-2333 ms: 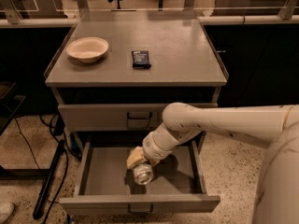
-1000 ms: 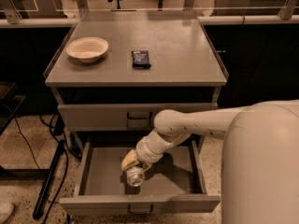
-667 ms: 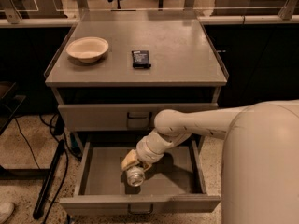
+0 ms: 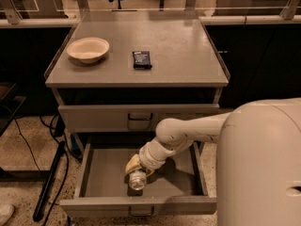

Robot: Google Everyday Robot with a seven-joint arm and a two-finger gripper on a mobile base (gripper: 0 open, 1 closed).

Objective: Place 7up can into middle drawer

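The middle drawer (image 4: 96, 173) is pulled out below the cabinet's shut top drawer (image 4: 94, 117). Its shallow grey interior shows. My gripper (image 4: 135, 169) reaches down into the drawer at its middle. It is shut on the 7up can (image 4: 137, 181), a small silver can with its shiny round end facing the camera. The can lies low, at or just above the drawer floor near the front wall. My white arm comes in from the right.
On the cabinet top stand a cream bowl (image 4: 88, 49) at the left and a flat dark packet (image 4: 141, 59) near the middle. A black pole (image 4: 49, 182) and cables lie on the floor left of the cabinet. My white body fills the lower right.
My arm has moved the can a little left and down toward the front of the drawer since the earliest frame. Over the last second it has moved slowly.
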